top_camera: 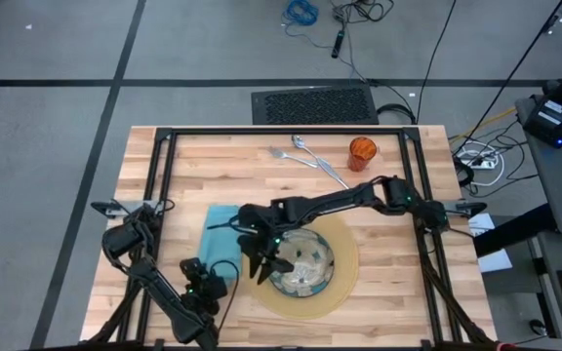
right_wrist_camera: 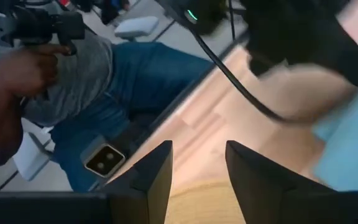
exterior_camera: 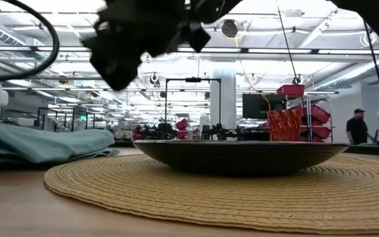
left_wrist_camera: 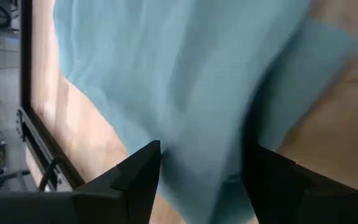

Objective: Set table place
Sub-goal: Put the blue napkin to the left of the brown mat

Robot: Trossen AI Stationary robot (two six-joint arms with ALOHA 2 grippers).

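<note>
**Plate down on mat; napkin and cutlery still to place**

- Tabletop (top_camera: 174,166): light planks, black rail frame. Round tan mat (top_camera: 344,278) lies near-centre; the patterned glass plate (top_camera: 305,268) sits on it, about centred.
- Teal napkin (top_camera: 220,226) lies rumpled just left of the mat, its right edge touching or close to the mat rim; cannot tell which.
- Fork (top_camera: 283,155), spoon (top_camera: 302,143) and knife (top_camera: 335,175) lie loose together at the far side, well apart from the mat. Orange cup (top_camera: 362,153) stands upright just right of them.
- Right pincer (top_camera: 261,261) reaches across from the right and hangs over the plate's left rim, fingers parted, holding nothing. Low view shows it raised above the plate, not touching.
- Left pincer (left_wrist_camera: 201,177) is at the near-left, pointing at the napkin; fingers spread, empty, with cloth filling the gap ahead.
- A person in jeans shows beyond the near edge in the right wrist view.

Judgement: plate step looks finished; napkin is the step in hand. The next move calls for the left pincer to drop onto the cloth, pinch one layer, then straighten it beside the mat. The right arm should clear the plate first.
</note>
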